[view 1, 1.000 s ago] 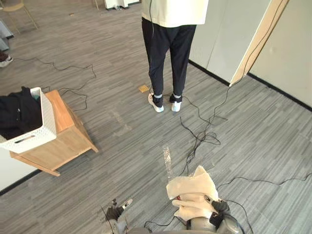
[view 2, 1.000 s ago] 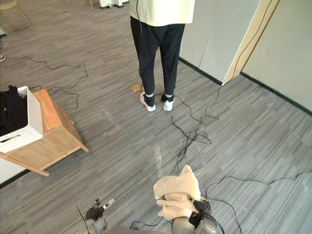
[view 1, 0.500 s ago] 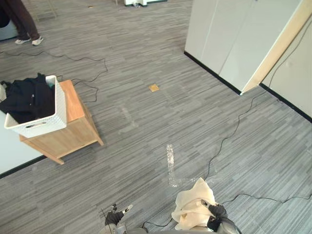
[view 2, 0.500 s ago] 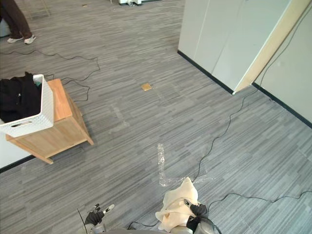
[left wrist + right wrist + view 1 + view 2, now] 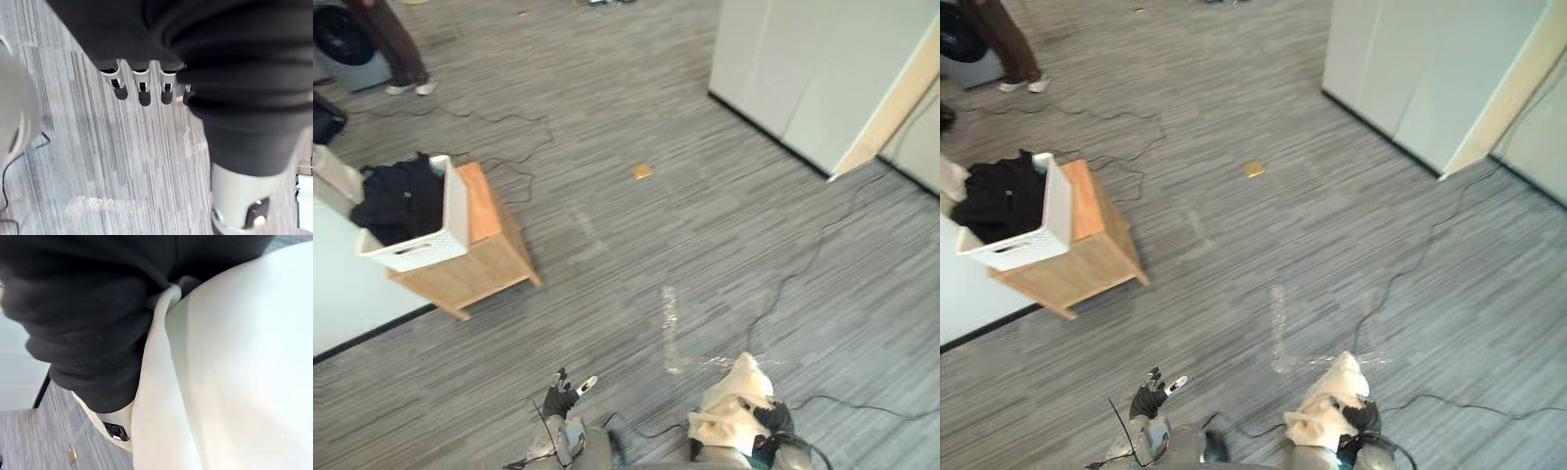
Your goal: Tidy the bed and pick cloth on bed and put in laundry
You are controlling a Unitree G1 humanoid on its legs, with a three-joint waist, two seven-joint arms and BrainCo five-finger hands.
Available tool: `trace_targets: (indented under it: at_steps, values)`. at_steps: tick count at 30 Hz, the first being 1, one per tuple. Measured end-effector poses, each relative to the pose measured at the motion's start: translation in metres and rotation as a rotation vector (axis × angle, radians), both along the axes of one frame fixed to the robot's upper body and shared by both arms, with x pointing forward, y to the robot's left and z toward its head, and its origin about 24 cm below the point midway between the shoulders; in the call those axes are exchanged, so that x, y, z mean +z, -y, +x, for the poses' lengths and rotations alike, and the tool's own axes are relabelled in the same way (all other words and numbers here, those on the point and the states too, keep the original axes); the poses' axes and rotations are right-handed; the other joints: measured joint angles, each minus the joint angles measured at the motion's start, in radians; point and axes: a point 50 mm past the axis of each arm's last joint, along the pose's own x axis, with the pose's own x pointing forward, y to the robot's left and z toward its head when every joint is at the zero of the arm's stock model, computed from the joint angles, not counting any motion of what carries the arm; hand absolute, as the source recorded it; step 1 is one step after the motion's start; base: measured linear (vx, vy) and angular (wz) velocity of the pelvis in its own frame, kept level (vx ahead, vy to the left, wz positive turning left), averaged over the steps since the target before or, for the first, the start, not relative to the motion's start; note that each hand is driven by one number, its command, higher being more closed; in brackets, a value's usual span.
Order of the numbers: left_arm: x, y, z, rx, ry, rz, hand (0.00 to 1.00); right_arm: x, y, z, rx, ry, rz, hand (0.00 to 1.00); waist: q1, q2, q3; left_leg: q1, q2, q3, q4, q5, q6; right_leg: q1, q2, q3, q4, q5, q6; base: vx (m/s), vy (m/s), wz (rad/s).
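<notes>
At the lower right of the left eye view, the right hand grips a bunched cream cloth above the grey floor. The left hand hangs empty, fingers relaxed; well apart on the left, a white basket of dark clothes sits on a wooden side table

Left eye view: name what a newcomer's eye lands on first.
The cream cloth bunched in the right hand, low in the view close to the robot, stands out against the grey floor. Next comes the white basket heaped with dark clothes, sitting on a wooden side table at the left. The left hand hangs open and empty.
</notes>
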Motion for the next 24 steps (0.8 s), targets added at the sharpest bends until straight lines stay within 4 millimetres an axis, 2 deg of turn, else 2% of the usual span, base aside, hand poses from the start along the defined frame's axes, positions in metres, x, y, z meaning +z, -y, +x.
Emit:
trace_targets:
  at_steps: [1, 2, 3, 4, 5, 6, 7, 8, 9, 10, 11, 12, 13, 14, 15, 16, 17, 18, 19, 20, 21, 22, 23, 24]
  values:
    - [0.0, -0.003, 0.0, 0.006, 0.0, 0.006, 0.0, 0.001, -0.006, 0.005, 0.015, 0.012, 0.01, 1.0, 0.025, -0.021, -0.008, 0.006, -0.012, -0.004, -0.01, 0.023, 0.043, 0.011, 0.001, -0.005, -0.004, -0.012, 0.018, 0.22, 0.064, 0.15]
    - [0.001, -0.005, 0.0, 0.008, 0.005, 0.011, 0.0, 0.002, -0.011, 0.006, 0.023, 0.019, 0.02, 1.0, 0.028, -0.043, -0.012, 0.001, -0.027, -0.007, -0.013, 0.02, 0.048, 0.013, -0.009, -0.017, -0.005, -0.016, 0.024, 0.29, 0.079, 0.51]
    - [0.003, -0.009, 0.005, 0.008, 0.02, 0.02, 0.0, 0.003, -0.018, 0.007, 0.038, 0.029, 0.034, 1.0, 0.027, -0.082, -0.024, -0.012, -0.052, -0.036, -0.004, 0.0, 0.06, 0.014, -0.037, -0.059, 0.006, -0.032, 0.048, 0.36, 0.104, 0.81]
    - [0.005, -0.012, 0.008, 0.034, 0.031, 0.018, 0.0, 0.003, -0.023, 0.008, 0.038, 0.037, 0.048, 1.0, 0.035, -0.105, -0.024, -0.01, -0.074, -0.065, 0.017, -0.022, 0.072, 0.015, -0.066, -0.086, 0.073, -0.068, 0.093, 0.46, 0.133, 0.87]
    - [0.005, -0.01, 0.009, 0.043, 0.032, 0.008, 0.0, 0.004, -0.023, 0.009, 0.036, 0.041, 0.045, 1.0, 0.04, -0.106, -0.025, 0.0, -0.084, -0.081, 0.027, -0.034, 0.074, 0.005, -0.084, -0.082, 0.155, -0.087, 0.121, 0.41, 0.142, 0.9]
    - [0.005, -0.01, 0.009, 0.047, 0.032, 0.002, 0.0, 0.003, -0.022, 0.005, 0.037, 0.033, 0.039, 1.0, 0.042, -0.109, -0.025, 0.03, -0.108, -0.107, 0.032, -0.045, 0.076, -0.013, -0.127, -0.081, 0.313, -0.106, 0.164, 0.44, 0.158, 1.21]
    - [0.004, -0.009, 0.007, 0.048, 0.026, -0.002, 0.0, 0.003, -0.022, 0.001, 0.052, 0.025, 0.026, 1.0, 0.042, -0.117, -0.027, 0.079, -0.14, -0.142, 0.02, -0.057, 0.084, -0.063, -0.185, -0.051, 0.556, -0.106, 0.178, 0.46, 0.159, 1.53]
    - [0.003, -0.009, 0.005, 0.051, 0.018, 0.0, 0.0, 0.006, -0.025, 0.002, 0.064, 0.047, 0.026, 1.0, 0.038, -0.119, -0.027, 0.136, -0.161, -0.194, -0.015, -0.079, 0.09, -0.145, -0.22, 0.016, 0.799, -0.029, 0.182, 0.45, 0.129, 1.42]
    - [0.002, -0.012, 0.004, 0.051, 0.011, 0.01, 0.0, 0.009, -0.029, 0.004, 0.078, 0.062, 0.033, 1.0, 0.034, -0.124, -0.026, 0.16, -0.169, -0.222, -0.029, -0.081, 0.093, -0.179, -0.226, 0.044, 0.904, -0.029, 0.182, 0.54, 0.03, 1.39]
    - [0.001, -0.016, 0.0, 0.058, -0.009, 0.025, 0.0, 0.013, -0.035, 0.008, 0.104, 0.09, 0.042, 1.0, 0.017, -0.123, -0.024, 0.208, -0.167, -0.28, -0.058, -0.082, 0.094, -0.231, -0.22, 0.055, 1.039, -0.056, 0.137, 0.54, -0.032, 1.31]
    - [0.0, -0.015, -0.002, 0.051, -0.018, 0.028, 0.0, 0.022, -0.037, 0.014, 0.121, 0.137, 0.043, 1.0, 0.014, -0.114, -0.02, 0.257, -0.158, -0.325, -0.09, -0.082, 0.094, -0.273, -0.203, 0.043, 1.092, -0.09, 0.078, 0.54, -0.069, 1.23]
    - [-0.001, -0.014, -0.003, 0.046, -0.02, 0.027, 0.0, 0.026, -0.037, 0.017, 0.13, 0.161, 0.039, 1.0, 0.01, -0.109, -0.019, 0.275, -0.151, -0.343, -0.1, -0.082, 0.094, -0.296, -0.196, 0.031, 1.088, -0.106, 0.052, 0.44, -0.113, 1.12]
    - [-0.002, -0.011, -0.005, 0.026, -0.029, 0.026, 0.0, 0.034, -0.038, 0.023, 0.143, 0.212, 0.03, 1.0, -0.01, -0.097, -0.014, 0.297, -0.135, -0.389, -0.111, -0.084, 0.089, -0.338, -0.176, 0.01, 1.04, -0.131, 0.024, 0.34, -0.129, 1.04]
    - [-0.002, -0.009, -0.006, 0.016, -0.031, 0.025, 0.0, 0.04, -0.038, 0.026, 0.149, 0.245, 0.024, 1.0, -0.026, -0.097, -0.014, 0.305, -0.121, -0.416, -0.115, -0.084, 0.089, -0.373, -0.16, -0.002, 0.973, -0.152, 0.024, 0.43, -0.204, 1.27]
    - [-0.003, -0.008, -0.005, 0.008, -0.034, 0.025, 0.0, 0.043, -0.038, 0.03, 0.156, 0.266, 0.023, 1.0, -0.04, -0.09, -0.01, 0.32, -0.094, -0.426, -0.115, -0.084, 0.088, -0.405, -0.126, 0.0, 0.837, -0.158, 0.018, 0.35, -0.192, 0.97]
    - [-0.003, -0.007, -0.004, 0.003, -0.035, 0.024, 0.0, 0.043, -0.038, 0.03, 0.158, 0.269, 0.022, 1.0, -0.042, -0.087, -0.008, 0.33, -0.078, -0.425, -0.115, -0.083, 0.083, -0.418, -0.109, 0.003, 0.749, -0.156, 0.016, 0.54, -0.336, 1.0]
    - [-0.003, -0.005, -0.003, -0.024, -0.035, 0.036, 0.0, 0.045, -0.038, 0.032, 0.164, 0.279, 0.023, 1.0, -0.047, -0.079, -0.003, 0.358, -0.036, -0.423, -0.119, -0.086, 0.02, -0.442, -0.085, 0.005, 0.528, -0.107, 0.011, 0.47, -0.306, 0.72]
    - [-0.003, -0.005, -0.003, -0.036, -0.036, 0.041, 0.0, 0.045, -0.039, 0.032, 0.166, 0.28, 0.024, 1.0, -0.05, -0.075, -0.001, 0.371, -0.02, -0.422, -0.123, -0.092, -0.002, -0.45, -0.08, 0.01, 0.44, -0.069, 0.01, 0.6, -0.411, 0.8]
    - [-0.004, -0.006, -0.004, -0.054, -0.049, 0.057, 0.0, 0.045, -0.041, 0.033, 0.175, 0.282, 0.027, 1.0, -0.056, -0.078, -0.002, 0.403, 0.0, -0.424, -0.142, -0.106, -0.047, -0.461, -0.079, 0.032, 0.256, 0.035, 0.024, 0.57, -0.405, 0.62]
    - [-0.008, -0.009, -0.01, -0.066, -0.082, 0.076, 0.0, 0.045, -0.045, 0.032, 0.191, 0.28, 0.035, 1.0, -0.061, -0.095, -0.005, 0.448, 0.005, -0.421, -0.162, -0.123, -0.105, -0.466, -0.089, 0.069, 0.15, 0.09, 0.017, 0.58, -0.428, 0.52]
    - [-0.011, -0.012, -0.014, -0.068, -0.105, 0.084, 0.0, 0.043, -0.045, 0.03, 0.197, 0.27, 0.035, 1.0, -0.06, -0.099, -0.008, 0.482, 0.015, -0.421, -0.168, -0.135, -0.125, -0.468, -0.08, 0.082, 0.176, 0.188, 0.007, 0.6, -0.449, 0.21]
    - [-0.015, -0.008, -0.019, -0.072, -0.135, 0.077, 0.0, 0.042, -0.045, 0.03, 0.202, 0.262, 0.032, 1.0, -0.058, -0.053, -0.011, 0.519, 0.066, -0.41, -0.167, -0.124, -0.154, -0.497, -0.05, 0.093, 0.287, 0.246, -0.027, 0.46, -0.354, -0.09]
    - [-0.016, -0.004, -0.019, -0.069, -0.14, 0.067, 0.0, 0.042, -0.043, 0.031, 0.205, 0.263, 0.027, 1.0, -0.057, -0.027, -0.018, 0.516, 0.089, -0.404, -0.159, -0.099, -0.182, -0.52, -0.031, 0.087, 0.344, 0.197, -0.034, 0.55, -0.44, -0.19]
    - [-0.016, 0.0, -0.018, -0.072, -0.135, 0.061, 0.0, 0.043, -0.043, 0.032, 0.208, 0.268, 0.025, 1.0, -0.063, -0.012, -0.02, 0.487, 0.108, -0.406, -0.1, -0.039, -0.195, -0.548, -0.024, 0.08, 0.429, 0.125, -0.055, 0.52, -0.484, -0.06]
